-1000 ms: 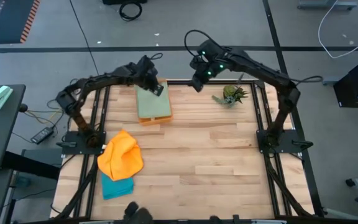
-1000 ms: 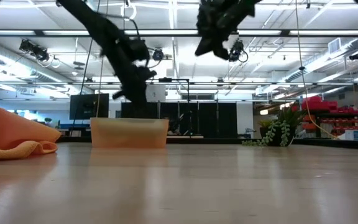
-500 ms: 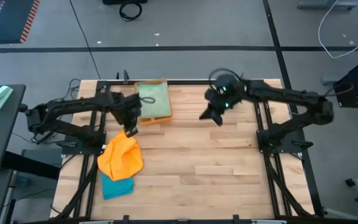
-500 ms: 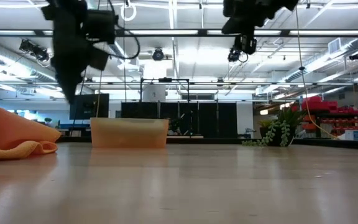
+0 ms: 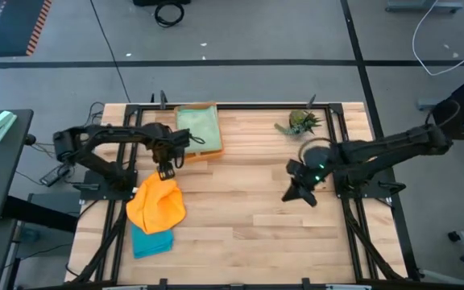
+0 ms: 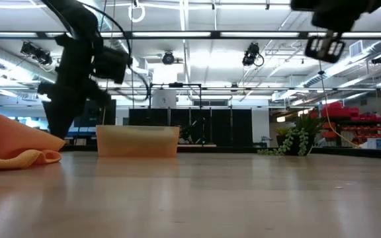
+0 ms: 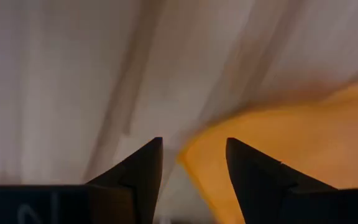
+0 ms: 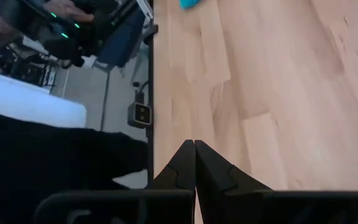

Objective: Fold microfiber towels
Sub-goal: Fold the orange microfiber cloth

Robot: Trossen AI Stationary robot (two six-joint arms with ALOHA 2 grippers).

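The left gripper [image 5: 165, 170] hangs just above the orange towel [image 5: 156, 202], fingers [image 7: 138, 177] apart and empty. That towel lies crumpled on a teal towel [image 5: 151, 241] near the desk's [image 5: 256, 217] left edge; a green towel [image 5: 197, 129] lies in the tray [image 5: 202, 155]. A deep pinch could lift both towels. The right gripper [image 5: 300, 193] is moving, fingers together. The wooden desk stands in a bright workshop with a plant [image 5: 300, 122].

- Left arm [image 5: 111, 137]: slim dark segmented links, thin black cables looping alongside.
- Right arm [image 5: 385, 147]: same dark build, small green lights glowing near the wrist.
- Each arm's own fingers [image 7: 263, 180]: matte black, tapering to points.
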